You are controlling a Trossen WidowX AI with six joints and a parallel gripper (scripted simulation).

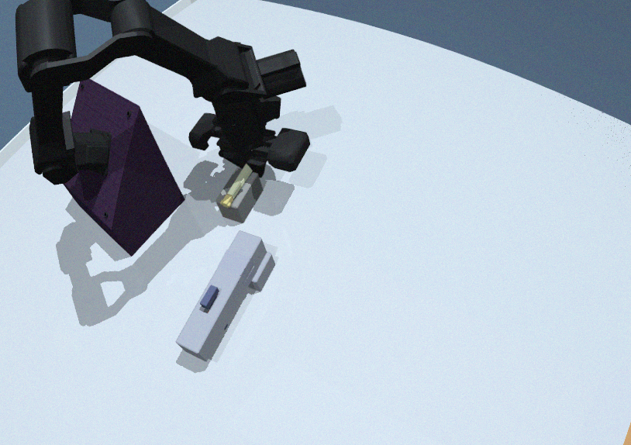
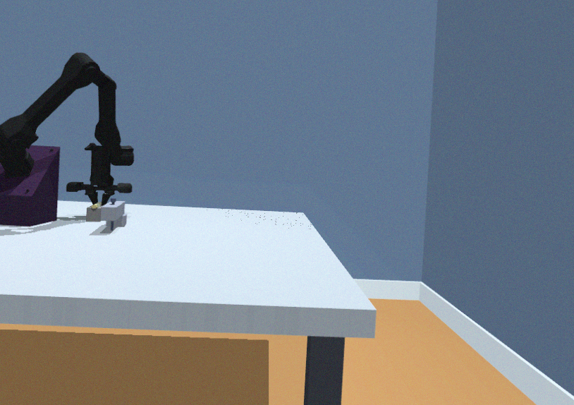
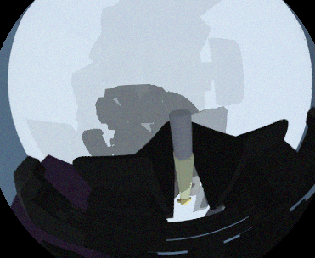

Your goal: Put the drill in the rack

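The drill (image 1: 236, 188) (image 2: 95, 206) (image 3: 183, 172) has a grey shank, a pale yellow body and a gold tip. It lies along the top of the small grey-olive rack (image 1: 231, 214) (image 2: 93, 214). My gripper (image 1: 253, 167) (image 2: 99, 203) (image 3: 176, 125) points down at the rack's far end and is shut on the drill's shank end. In the top view the fingers hide that end. The blue key (image 1: 209, 297) (image 2: 113, 201) stands on top of the long lavender holder (image 1: 231, 266) (image 2: 115, 209), apart from my gripper. How well the drill is seated is hard to tell.
A lavender block (image 1: 263, 272) sticks out from the holder's right side. The purple wedge-shaped base (image 1: 147, 192) (image 2: 43, 203) stands left of the rack, under my arm. The white table (image 1: 421, 281) (image 2: 215, 256) has its near edge in the exterior view.
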